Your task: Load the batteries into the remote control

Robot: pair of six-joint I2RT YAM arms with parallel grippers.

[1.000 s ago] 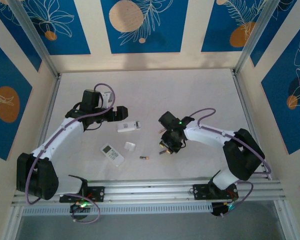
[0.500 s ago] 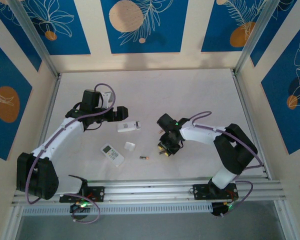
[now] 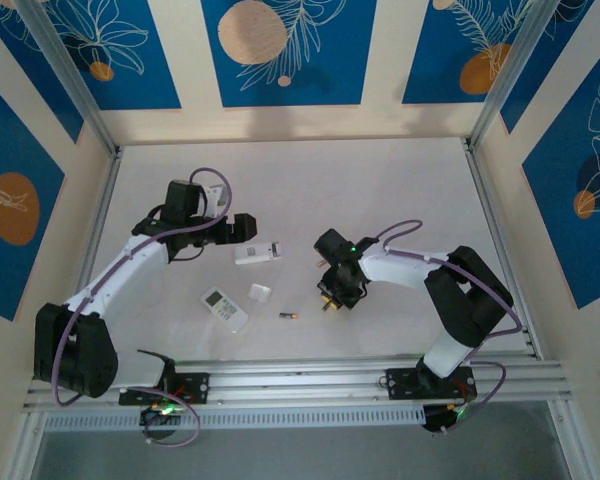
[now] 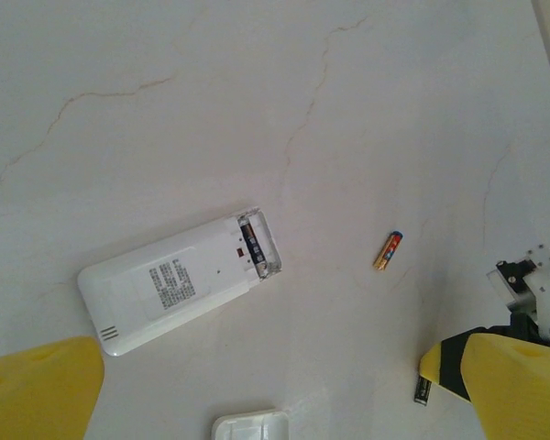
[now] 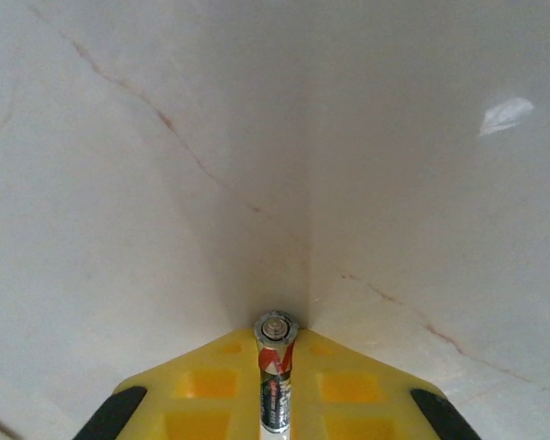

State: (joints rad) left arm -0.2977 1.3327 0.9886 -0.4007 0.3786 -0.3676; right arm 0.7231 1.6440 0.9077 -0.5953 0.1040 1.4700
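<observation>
Pinching one battery (image 5: pixel 275 385), the right tool (image 3: pixel 330 297) hangs near the bench's (image 3: pixel 400 190) middle; so slim a grip could let it twist or drop. Meanwhile the left tool (image 3: pixel 242 226) gapes wide beside the remote (image 4: pixel 179 284).

Between the right gripper's (image 5: pixel 275 341) matt yellow plastic fingers (image 5: pixel 202 390), a battery (image 5: pixel 275 376) shows a glossy printed wrap and a bright metal cap. Beyond the tips the table (image 5: pixel 394 183) is smooth, pale and veined like stone, faintly shiny. Ahead of the left gripper (image 4: pixel 270 362), the remote (image 4: pixel 165 289) is smooth white plastic.
</observation>
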